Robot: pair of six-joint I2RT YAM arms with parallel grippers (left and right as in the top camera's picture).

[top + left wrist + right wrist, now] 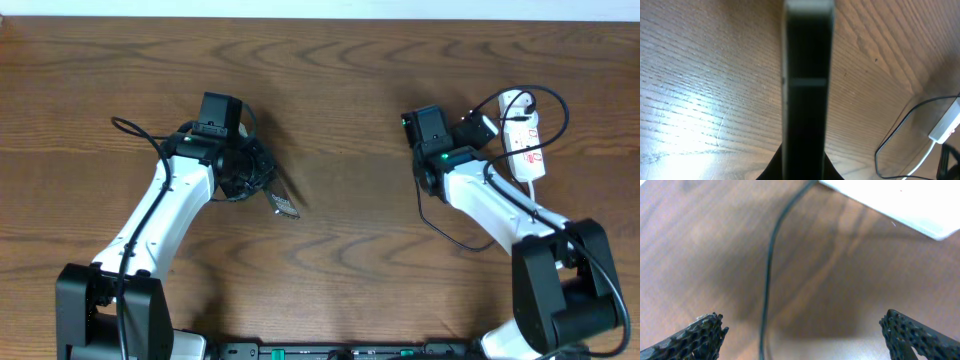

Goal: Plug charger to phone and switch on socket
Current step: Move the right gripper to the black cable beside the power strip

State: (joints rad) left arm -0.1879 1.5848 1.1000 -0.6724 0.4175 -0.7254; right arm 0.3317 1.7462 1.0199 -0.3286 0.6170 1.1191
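My left gripper (262, 185) is shut on the phone (284, 205), a thin dark slab held on edge just above the table. In the left wrist view the phone (807, 90) runs edge-on up the middle from between my fingers (805, 167). The white socket strip (525, 145) lies at the far right. The charger's white adapter (514, 100) sits at its far end, and its black cable (563, 110) loops around. My right gripper (485, 128) is open and empty just left of the strip. In the right wrist view the cable (769, 265) runs between my open fingers (802, 330), with the strip's corner (900, 205) above. The plug tip is not visible.
The wooden table (350, 80) stretches between the two arms. The left wrist view shows a black cable loop (892, 140) and a white piece with a white cord (945, 127) far to the right. A thin black cable (440, 225) curves beside my right arm.
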